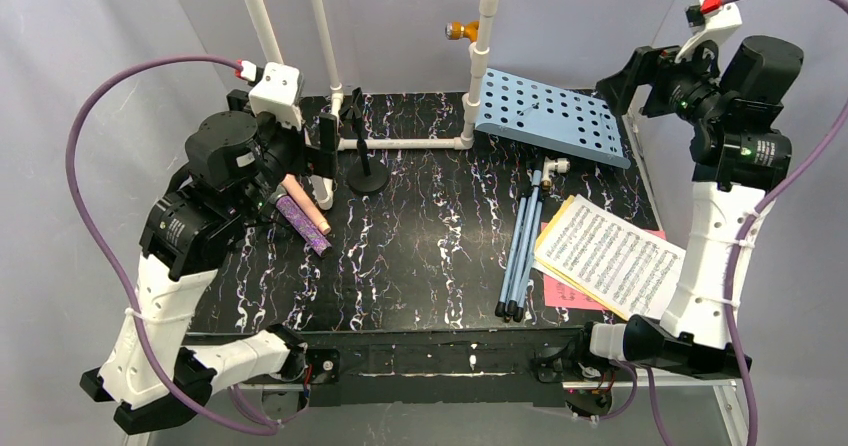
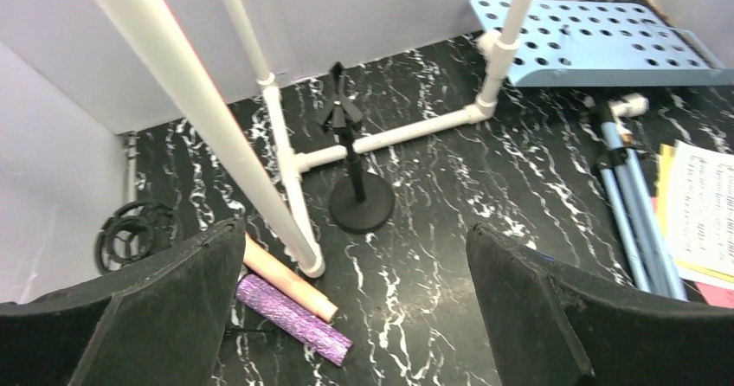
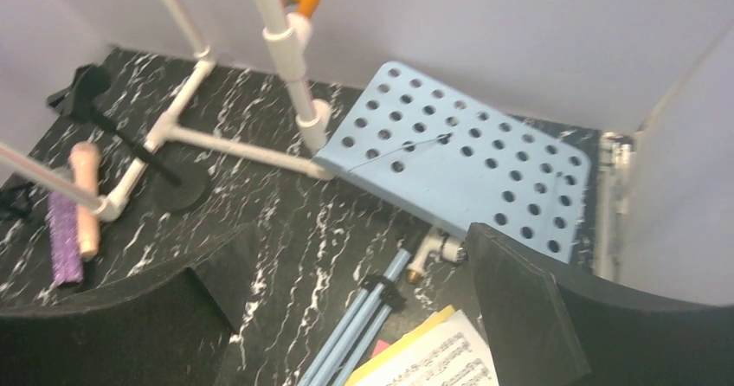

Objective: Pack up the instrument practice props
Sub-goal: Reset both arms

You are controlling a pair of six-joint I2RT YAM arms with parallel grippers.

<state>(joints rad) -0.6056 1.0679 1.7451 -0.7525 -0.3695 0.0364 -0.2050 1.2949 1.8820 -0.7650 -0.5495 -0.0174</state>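
Note:
The pink microphone (image 1: 300, 194) and the glittery purple microphone (image 1: 303, 224) lie side by side at the left, by a foot of the white pipe frame (image 1: 400, 144). Just behind them a black round-base mic mount (image 1: 366, 171) stands upright. The light-blue perforated music rack (image 1: 555, 116) rests tilted at the back right, its folded blue legs (image 1: 522, 251) lying in front of it. White sheet music (image 1: 610, 256) covers yellow and pink pages (image 1: 575, 294). My left gripper (image 2: 355, 247) hangs open above the microphones (image 2: 294, 317). My right gripper (image 3: 363, 239) is open high up by the right edge of the rack.
The pipe frame's uprights (image 2: 173, 66) rise close in front of my left gripper. A black spoked mount (image 2: 130, 234) sits in the far left corner. An orange fitting (image 1: 460, 31) sticks out of the tall pipe. Grey walls enclose the black marbled table (image 1: 420, 256).

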